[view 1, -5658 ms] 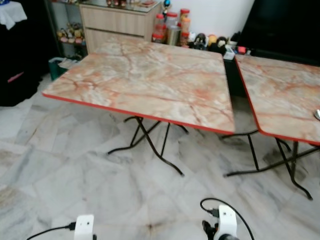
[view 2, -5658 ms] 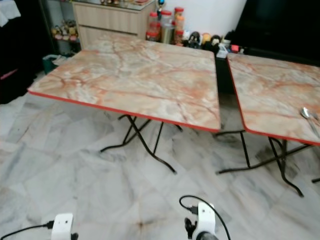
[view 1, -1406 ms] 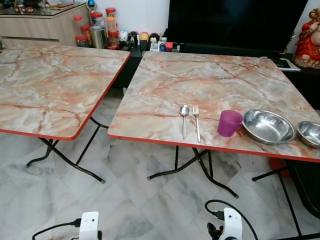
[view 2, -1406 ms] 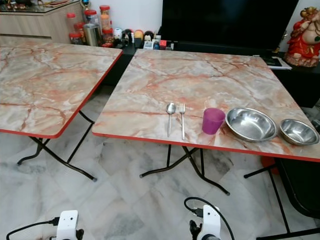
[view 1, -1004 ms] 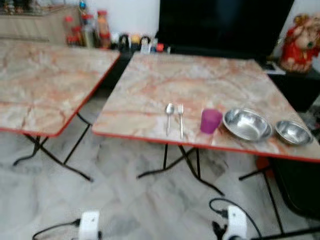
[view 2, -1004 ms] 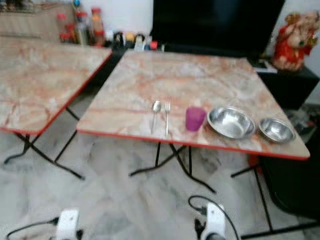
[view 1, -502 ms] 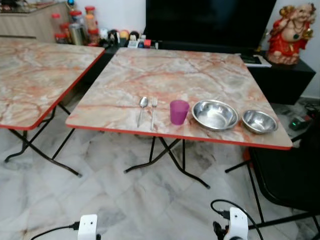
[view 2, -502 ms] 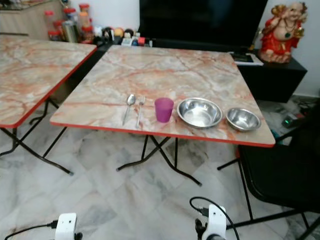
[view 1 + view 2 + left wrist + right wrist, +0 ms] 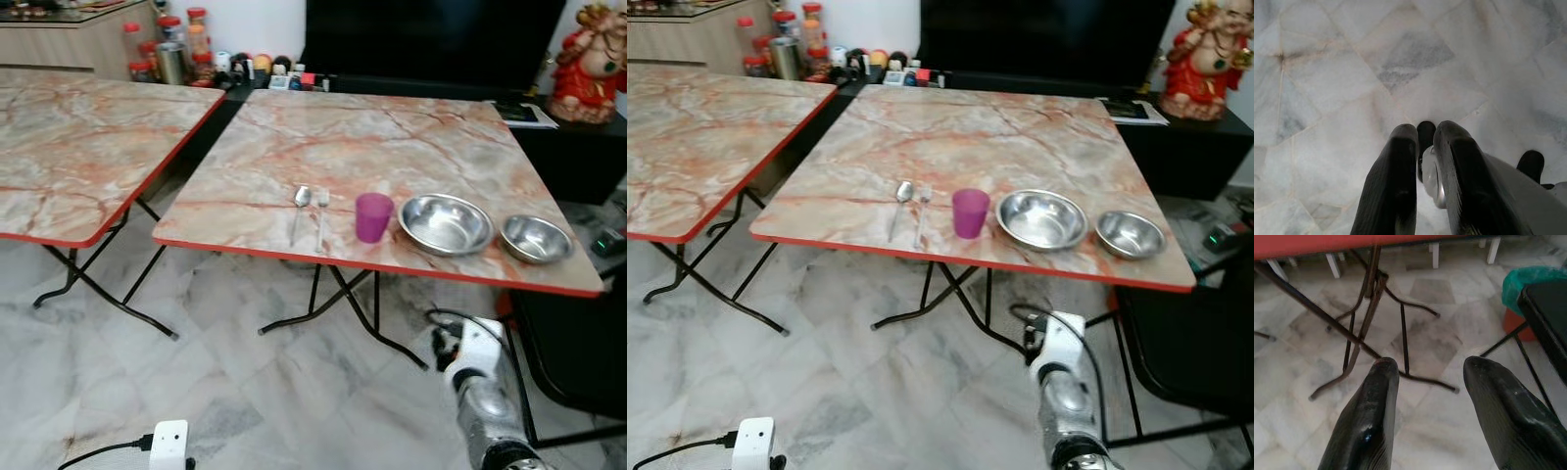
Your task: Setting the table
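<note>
Steel spoon (image 9: 301, 201) and fork (image 9: 320, 205) lie side by side near the table (image 9: 392, 147) front edge, long axes pointing away from the robot — ahead and left of the raised, open right gripper (image 9: 1432, 377), the nearer one; left gripper (image 9: 1422, 147) hangs closed.

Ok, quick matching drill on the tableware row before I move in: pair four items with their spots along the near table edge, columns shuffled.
Items:
1. spoon
2. purple cup
3. large steel bowl
4. small steel bowl

Places:
A. between the fork and the large bowl
B. at the row's right end
C. at the row's left end
D. between the cup and the small bowl

Pairs: 1-C, 2-A, 3-D, 4-B
</note>
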### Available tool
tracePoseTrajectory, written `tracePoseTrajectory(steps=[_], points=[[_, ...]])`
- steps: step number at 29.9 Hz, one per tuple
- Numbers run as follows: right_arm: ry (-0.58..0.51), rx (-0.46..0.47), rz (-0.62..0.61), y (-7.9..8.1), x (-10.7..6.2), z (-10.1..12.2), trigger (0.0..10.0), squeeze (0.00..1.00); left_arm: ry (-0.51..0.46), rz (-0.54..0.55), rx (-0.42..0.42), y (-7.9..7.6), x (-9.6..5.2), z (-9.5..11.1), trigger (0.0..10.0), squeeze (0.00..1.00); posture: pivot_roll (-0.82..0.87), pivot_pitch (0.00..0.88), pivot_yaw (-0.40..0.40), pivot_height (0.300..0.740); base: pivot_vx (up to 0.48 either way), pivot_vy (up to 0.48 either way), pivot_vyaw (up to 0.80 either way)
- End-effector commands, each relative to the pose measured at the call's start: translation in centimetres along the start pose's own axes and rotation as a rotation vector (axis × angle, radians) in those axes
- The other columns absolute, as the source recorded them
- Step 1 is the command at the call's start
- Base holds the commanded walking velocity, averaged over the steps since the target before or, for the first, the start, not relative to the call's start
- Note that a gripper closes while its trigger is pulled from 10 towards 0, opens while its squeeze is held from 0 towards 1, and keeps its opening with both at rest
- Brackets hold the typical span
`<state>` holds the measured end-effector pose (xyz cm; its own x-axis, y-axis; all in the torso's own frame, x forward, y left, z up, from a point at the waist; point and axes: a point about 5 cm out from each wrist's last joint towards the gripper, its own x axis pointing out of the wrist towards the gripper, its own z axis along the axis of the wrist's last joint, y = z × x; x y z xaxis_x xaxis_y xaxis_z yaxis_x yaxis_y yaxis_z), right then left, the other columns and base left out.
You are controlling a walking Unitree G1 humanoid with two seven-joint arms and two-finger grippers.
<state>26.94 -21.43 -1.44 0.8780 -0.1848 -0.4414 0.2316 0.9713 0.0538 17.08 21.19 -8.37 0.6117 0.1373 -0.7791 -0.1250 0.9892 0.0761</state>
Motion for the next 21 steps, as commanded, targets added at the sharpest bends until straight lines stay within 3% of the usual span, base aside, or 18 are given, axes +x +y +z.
tracePoseTrajectory(steps=[1, 3, 5, 8, 13, 20, 21], points=[[0.004, 0.022, -0.019, -0.6, -0.4, -0.6, 10.0, 0.00, -0.012, -0.004, 0.007, 0.2, 0.0, 0.3, 10.0, 0.00, 0.05, 0.000, -0.019, 0.740, 0.000, 0.000, 0.00], [-0.024, 0.020, -0.018, -0.6, -0.3, -0.2, 10.0, 0.00, -0.015, -0.006, 0.011, 0.2, 0.1, 0.4, 10.0, 0.00, 0.05, 0.000, -0.019, 0.740, 0.000, 0.000, 0.00], [-0.145, 0.030, -0.037, -0.6, -0.3, 1.3, 10.0, 0.00, -0.022, -0.011, 0.020, 0.4, 0.1, 0.6, 10.0, 0.00, 0.05, 0.000, -0.009, 0.740, 0.000, 0.000, 0.00], [-0.160, 0.030, -0.042, -0.6, -0.3, 1.4, 10.0, 0.00, -0.022, -0.011, 0.021, 0.4, 0.1, 0.6, 10.0, 0.00, 0.05, 0.000, -0.009, 0.740, 0.000, 0.000, 0.00], [-0.269, 0.166, -0.091, -0.4, -0.5, 2.8, 10.0, 0.00, -0.019, -0.021, 0.039, 0.8, -0.1, 0.2, 10.0, 0.00, 0.03, 0.000, 0.026, 0.740, 0.000, 0.000, 0.00], [-0.345, 0.222, -0.015, 1.7, -0.3, 4.5, 10.0, 0.00, -0.033, -0.021, 0.039, 1.1, -0.1, 0.3, 10.0, 0.00, 0.03, 0.000, 0.037, 0.740, 0.000, 0.000, 0.00], [-0.353, 0.234, -0.006, 2.0, -0.1, 5.1, 10.0, 0.69, -0.040, -0.019, 0.040, 1.1, -0.1, 0.6, 10.0, 0.00, 0.01, 0.000, 0.031, 0.740, 0.000, 0.000, 0.00]])
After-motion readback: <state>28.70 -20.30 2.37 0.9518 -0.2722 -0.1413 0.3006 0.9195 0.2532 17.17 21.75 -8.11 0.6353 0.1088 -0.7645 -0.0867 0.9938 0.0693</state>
